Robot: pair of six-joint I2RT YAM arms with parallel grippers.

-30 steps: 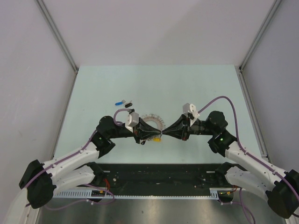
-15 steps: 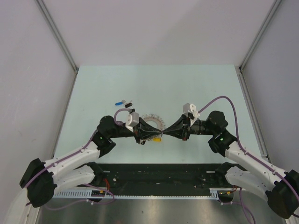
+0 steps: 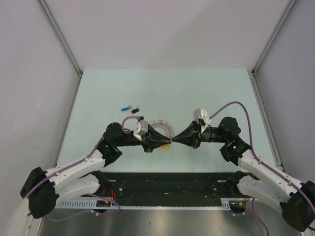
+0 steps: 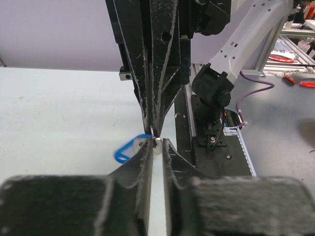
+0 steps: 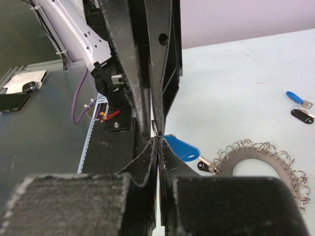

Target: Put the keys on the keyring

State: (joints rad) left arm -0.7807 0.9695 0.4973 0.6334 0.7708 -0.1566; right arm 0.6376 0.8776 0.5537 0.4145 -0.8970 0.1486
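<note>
While both arms [image 3: 78, 169] reach inward, wrists level, tips nose to nose, the right gripper [image 5: 157, 141] is pinched on a blue key [image 5: 182, 147]. The left gripper [image 4: 157, 143] shows a thin slit; whether it grips, I cannot tell. The keyring [image 5: 268, 156] lies just past the tips.

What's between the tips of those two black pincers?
A tiny key with a blue plastic head sits where the left gripper and right gripper meet tip to tip; both wrist views show it.

- Flat silver-grey loop-fringed metal keyring [image 3: 162, 124]: near edge blocked by left gripper [image 3: 168, 143] and right gripper [image 3: 174, 141], tip to tip.
- Beyond-left: tiny blue-headed key [image 3: 127, 107] and black-headed key [image 3: 135, 109]; far-right side open.
</note>
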